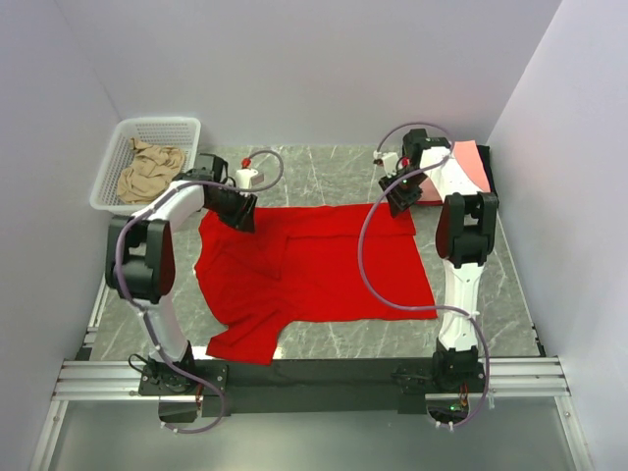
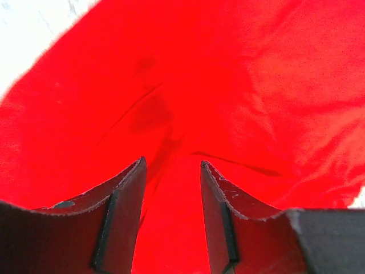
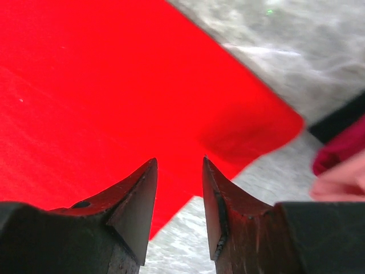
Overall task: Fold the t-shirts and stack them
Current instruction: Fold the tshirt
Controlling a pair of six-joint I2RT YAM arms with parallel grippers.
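- Grey marbled surface (image 1: 334,167) carries everything we see.
- Bright red t-shirt (image 1: 314,270) lies spread across its middle, with one sleeve reaching toward the near edge.
- White mesh basket (image 1: 157,126) at the far left holds a crumpled tan shirt (image 1: 149,169).
- At the far right we make out a salmon-pink shirt (image 1: 473,165) on darker cloth.
- Left pincer (image 2: 171,162) hangs low over the red cloth's far left part, jaws narrowly apart.
- Right pincer (image 3: 179,161) sits over its far right corner, parted likewise and gripping nothing.

Bright red t-shirt (image 1: 324,265); grey marbled table (image 1: 324,167); white mesh basket (image 1: 160,123); tan shirt (image 1: 149,169).
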